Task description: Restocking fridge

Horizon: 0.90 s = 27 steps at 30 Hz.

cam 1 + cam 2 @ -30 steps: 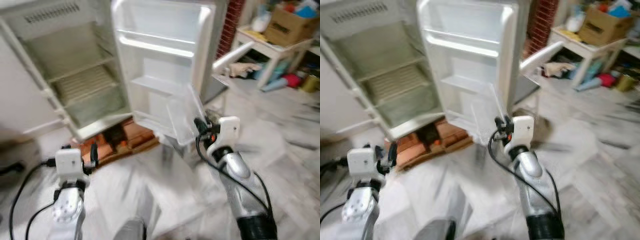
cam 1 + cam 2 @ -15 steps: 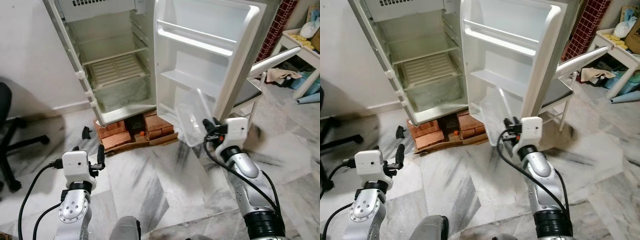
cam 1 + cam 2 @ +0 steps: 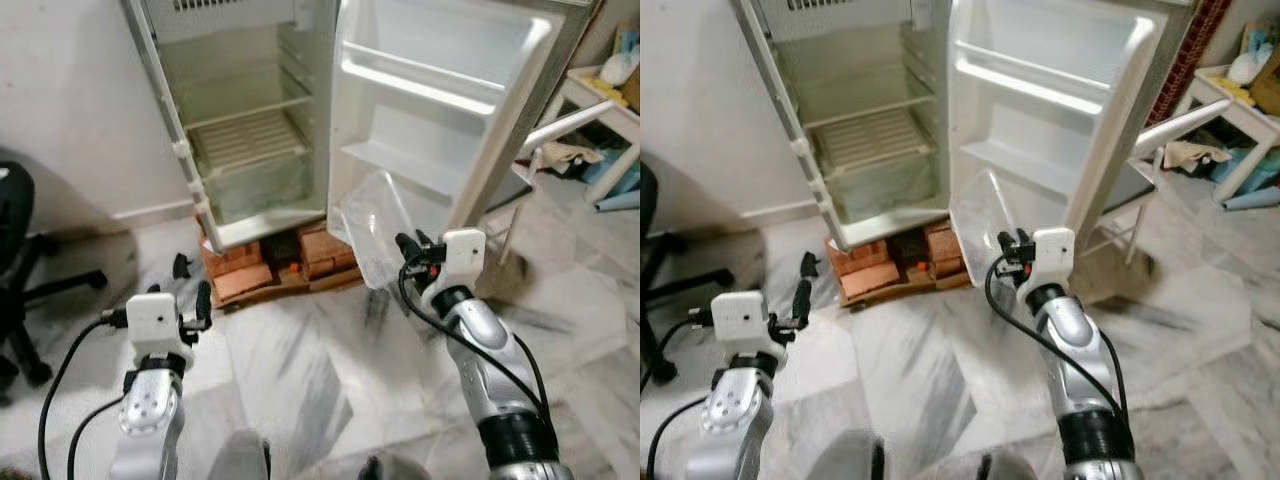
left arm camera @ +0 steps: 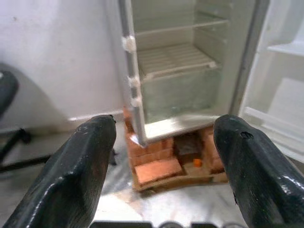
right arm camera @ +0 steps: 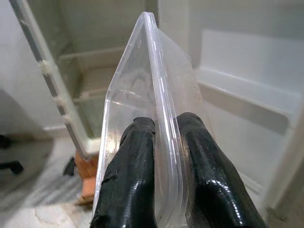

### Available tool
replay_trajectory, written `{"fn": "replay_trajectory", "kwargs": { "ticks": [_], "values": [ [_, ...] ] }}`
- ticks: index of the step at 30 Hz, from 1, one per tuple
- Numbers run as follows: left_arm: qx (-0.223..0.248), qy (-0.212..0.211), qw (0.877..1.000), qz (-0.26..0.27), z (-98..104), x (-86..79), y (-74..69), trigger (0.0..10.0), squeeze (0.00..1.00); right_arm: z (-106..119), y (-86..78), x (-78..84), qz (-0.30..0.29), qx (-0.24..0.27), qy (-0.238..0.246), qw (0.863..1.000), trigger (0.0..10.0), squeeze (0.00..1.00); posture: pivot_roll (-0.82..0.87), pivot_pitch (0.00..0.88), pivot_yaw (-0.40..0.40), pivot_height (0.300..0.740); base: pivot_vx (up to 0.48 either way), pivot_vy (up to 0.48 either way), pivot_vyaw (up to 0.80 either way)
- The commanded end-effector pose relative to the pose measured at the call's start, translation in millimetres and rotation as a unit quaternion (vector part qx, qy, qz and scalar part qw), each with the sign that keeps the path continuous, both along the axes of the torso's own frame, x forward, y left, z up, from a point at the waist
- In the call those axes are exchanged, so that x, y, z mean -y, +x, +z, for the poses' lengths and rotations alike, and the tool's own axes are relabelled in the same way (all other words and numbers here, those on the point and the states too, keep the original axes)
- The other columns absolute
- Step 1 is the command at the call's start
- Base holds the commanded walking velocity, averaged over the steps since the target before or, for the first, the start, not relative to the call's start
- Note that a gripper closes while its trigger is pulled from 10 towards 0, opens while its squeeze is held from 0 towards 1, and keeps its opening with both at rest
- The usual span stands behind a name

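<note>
While the fridge stands open on a stack of red bricks, the right gripper holds a clear plastic box up in front of the open fridge door. Its jaws are pinching the thin edge of the box between them. The box is near the bottom of the door, low down. The left gripper is held out over the marble floor, and its jaws are spread wide with nothing in them. A black chair is by the wall.
</note>
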<state>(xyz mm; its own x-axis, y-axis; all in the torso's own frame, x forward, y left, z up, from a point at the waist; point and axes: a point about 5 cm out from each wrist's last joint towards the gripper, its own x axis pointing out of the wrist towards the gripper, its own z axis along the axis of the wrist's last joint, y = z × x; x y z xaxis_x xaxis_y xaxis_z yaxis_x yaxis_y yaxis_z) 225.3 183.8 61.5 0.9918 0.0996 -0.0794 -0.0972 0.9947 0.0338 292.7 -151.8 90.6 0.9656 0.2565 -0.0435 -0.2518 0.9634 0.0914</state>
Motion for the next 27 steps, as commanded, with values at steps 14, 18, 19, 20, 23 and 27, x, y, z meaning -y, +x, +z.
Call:
{"fn": "replay_trajectory", "kwargs": {
  "ticks": [14, 18, 19, 20, 23, 27],
  "values": [
    [0.001, 0.001, 1.0, -0.005, 0.4, -5.6, -1.9, 10.0, 0.0, 7.4, 3.1, -11.9, 0.022, 0.02, 0.004, 1.0, 10.0, 0.0, 0.13, 0.102, -0.037, 0.74, 0.226, 0.36, 0.0],
    [0.005, 0.001, 1.0, -0.004, 1.0, -5.6, -2.5, 10.0, 0.0, 10.1, 4.4, -12.7, 0.03, 0.029, -0.005, 0.999, 10.0, 0.0, 0.13, 0.106, -0.037, 0.74, 0.394, 0.274, 0.38],
    [0.005, 0.001, 1.0, -0.004, 1.0, -5.5, -2.6, 10.0, 0.0, 10.3, 4.8, -12.5, 0.028, 0.028, -0.003, 0.999, 10.0, 0.0, 0.13, 0.106, -0.038, 0.74, 0.394, 0.274, 0.8],
    [0.005, 0.001, 1.0, -0.004, 1.0, -5.5, -2.6, 10.0, 0.0, 10.3, 4.8, -12.5, 0.028, 0.028, -0.003, 0.999, 10.0, 0.0, 0.13, 0.106, -0.038, 0.74, 0.394, 0.274, 0.8],
    [0.006, 0.0, 1.0, -0.008, 1.2, -4.9, -2.4, 10.0, 0.0, 10.1, 5.2, -12.8, 0.029, 0.028, -0.001, 0.999, 10.0, 0.0, 0.13, 0.108, -0.039, 0.74, 0.409, 0.251, 0.48],
    [0.005, -0.002, 1.0, -0.007, 0.8, -4.8, -2.3, 10.0, 0.0, 9.2, 5.4, -13.3, 0.03, 0.025, -0.002, 0.999, 10.0, 0.0, 0.13, 0.111, -0.041, 0.74, 0.416, 0.12, 0.0]
  ]
}}
